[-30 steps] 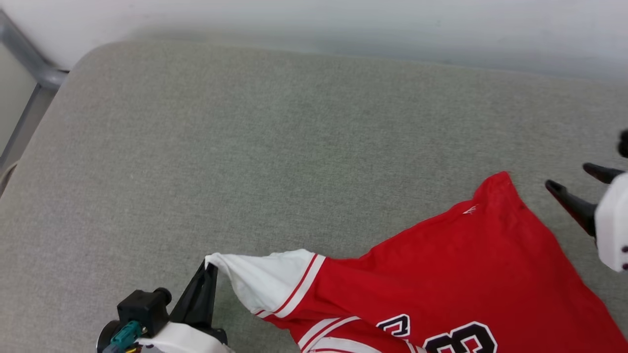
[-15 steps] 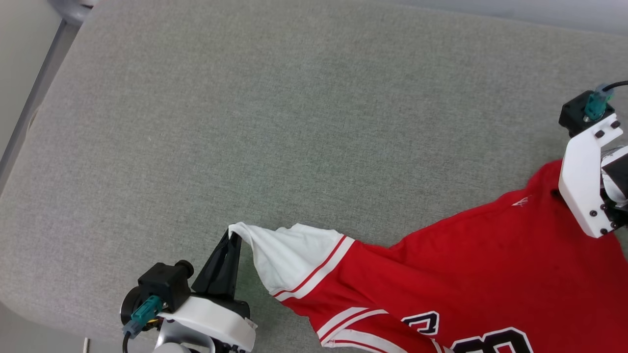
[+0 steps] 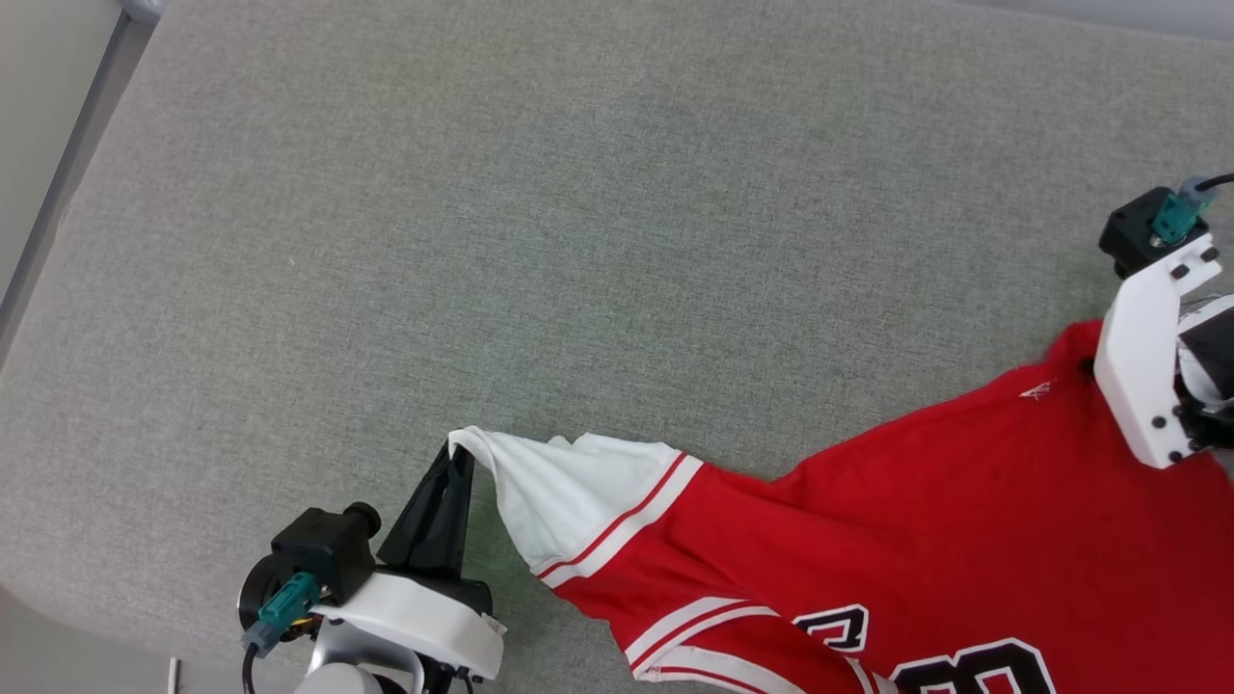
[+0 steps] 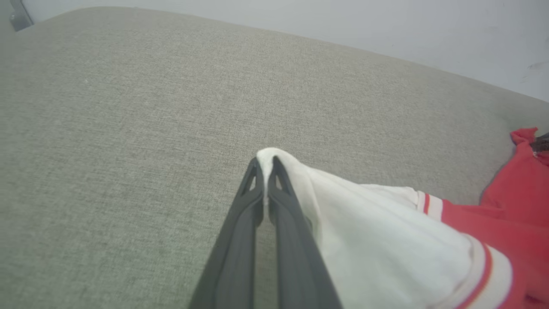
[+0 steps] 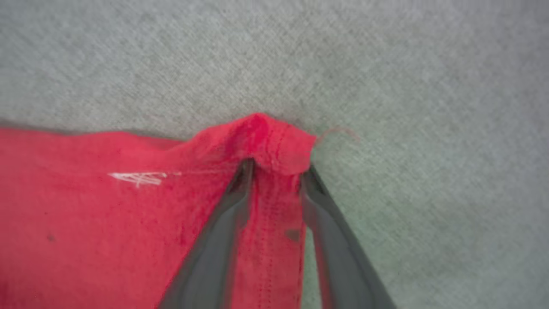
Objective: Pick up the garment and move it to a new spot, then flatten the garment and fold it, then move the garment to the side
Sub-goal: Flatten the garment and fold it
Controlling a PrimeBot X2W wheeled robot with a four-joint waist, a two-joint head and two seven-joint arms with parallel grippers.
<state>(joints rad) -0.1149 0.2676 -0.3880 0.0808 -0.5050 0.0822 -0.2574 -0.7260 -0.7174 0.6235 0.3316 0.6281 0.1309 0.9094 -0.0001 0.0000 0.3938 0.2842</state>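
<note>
The garment (image 3: 916, 520), a red jersey with a white sleeve (image 3: 569, 492) and dark numerals, lies spread across the lower right of the grey cushion. My left gripper (image 3: 461, 455) is shut on the tip of the white sleeve and holds it pulled out to the left; in the left wrist view its fingers (image 4: 266, 161) pinch the white cloth (image 4: 377, 231). My right gripper (image 5: 276, 169) straddles the garment's red hem corner (image 5: 266, 133), jaws still apart with the hem strip lying between them. In the head view its white wrist housing (image 3: 1142, 366) covers that corner.
The grey-green cushion (image 3: 578, 241) stretches wide to the left and far side of the garment. A grey metal frame bar (image 3: 67, 164) runs along its left edge, and the cushion's near edge drops off at the lower left (image 3: 96, 636). A pale wall (image 4: 386, 25) stands behind.
The head camera tilted down. My right gripper moved from beside the hem corner onto it and its jaws have narrowed around the cloth. The left gripper keeps its hold on the sleeve.
</note>
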